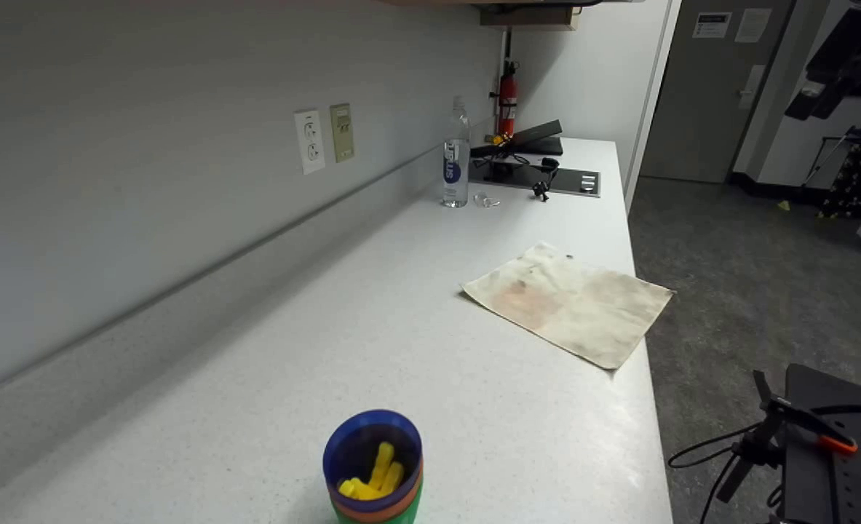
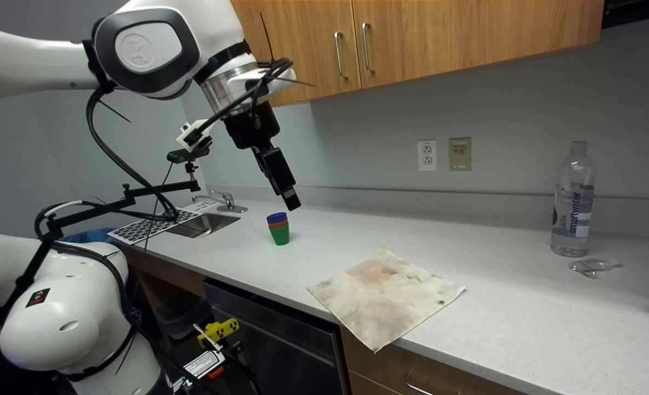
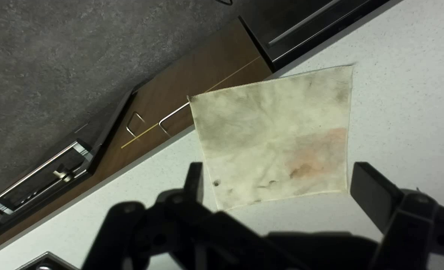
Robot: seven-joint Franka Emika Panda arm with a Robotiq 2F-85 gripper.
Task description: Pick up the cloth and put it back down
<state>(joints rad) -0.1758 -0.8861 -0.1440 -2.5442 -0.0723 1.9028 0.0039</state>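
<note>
In the wrist view, the pincer (image 3: 277, 182) is spread wide apart at the bottom. The stained cloth (image 3: 276, 138) lies near the middle, with one corner poking past the edge of the bench (image 3: 405, 93).

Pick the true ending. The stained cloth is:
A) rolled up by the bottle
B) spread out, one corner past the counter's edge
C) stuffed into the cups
B: both exterior views show the cloth spread on the counter, one corner jutting past its edge.
</note>
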